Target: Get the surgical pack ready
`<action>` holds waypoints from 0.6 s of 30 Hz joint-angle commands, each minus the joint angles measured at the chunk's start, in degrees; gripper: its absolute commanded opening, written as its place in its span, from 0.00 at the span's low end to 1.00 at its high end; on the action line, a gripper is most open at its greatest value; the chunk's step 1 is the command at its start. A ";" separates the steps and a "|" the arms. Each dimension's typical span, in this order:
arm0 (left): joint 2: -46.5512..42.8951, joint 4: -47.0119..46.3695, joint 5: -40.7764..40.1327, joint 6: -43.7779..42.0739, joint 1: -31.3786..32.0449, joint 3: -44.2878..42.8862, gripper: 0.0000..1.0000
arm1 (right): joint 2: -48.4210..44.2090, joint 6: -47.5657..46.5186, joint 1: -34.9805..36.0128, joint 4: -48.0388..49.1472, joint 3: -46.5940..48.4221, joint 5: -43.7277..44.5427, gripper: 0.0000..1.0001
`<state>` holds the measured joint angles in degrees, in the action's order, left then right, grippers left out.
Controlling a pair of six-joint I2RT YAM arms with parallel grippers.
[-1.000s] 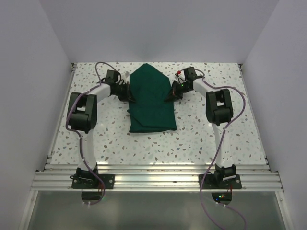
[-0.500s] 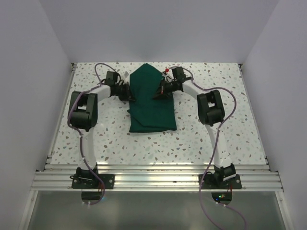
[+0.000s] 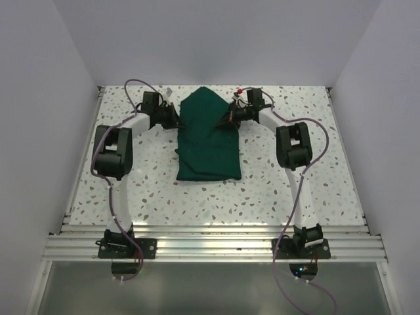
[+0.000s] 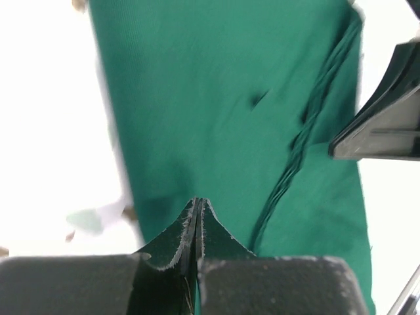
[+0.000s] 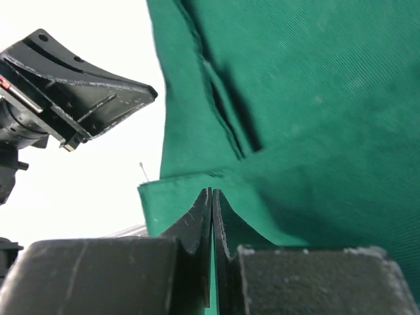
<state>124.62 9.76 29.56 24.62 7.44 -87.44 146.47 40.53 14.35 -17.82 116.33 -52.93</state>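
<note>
The dark green cloth [image 3: 209,147] lies folded on the speckled bench [image 3: 275,190], at its far middle. Its near end is squared off and its far end tapers to a point. The left claw [image 3: 176,119] is closed tight, its tips at the cloth's far left edge. The right claw [image 3: 226,119] is also closed, its tips over a fold on the far right side. Whether either claw pinches fabric cannot be told. The two claws face each other across the cloth.

Large dark green cloth drape [image 3: 209,141] — matt, fine woven, stitched hems. White speckled tabletop [image 3: 249,197] smooth, stone-like. Ribbed aluminium rail [image 3: 216,246] at 6 o'clock — dull sheen.
</note>
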 commanded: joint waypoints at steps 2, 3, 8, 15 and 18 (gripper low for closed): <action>2.01 -8.79 1.11 4.20 -0.15 -5.63 0.00 | -2.96 4.55 -1.16 5.79 3.44 0.10 0.00; 3.34 -8.88 1.03 4.64 0.11 -7.46 0.00 | -2.08 4.47 -1.51 5.26 4.16 0.45 0.00; 14.74 -4.86 0.50 5.88 0.20 -17.03 0.00 | 1.97 2.28 -3.97 0.79 3.47 6.06 0.00; 19.52 3.75 -1.87 2.19 -1.11 -22.24 0.00 | 3.38 -0.19 -6.35 -0.89 2.40 10.13 0.00; 18.22 4.66 -1.44 -0.62 -1.11 -24.63 0.08 | 2.07 -2.21 -6.18 -2.64 6.18 9.16 0.03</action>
<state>141.95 9.10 31.14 28.71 7.16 -109.86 149.38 41.78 7.88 -17.67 119.26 -46.15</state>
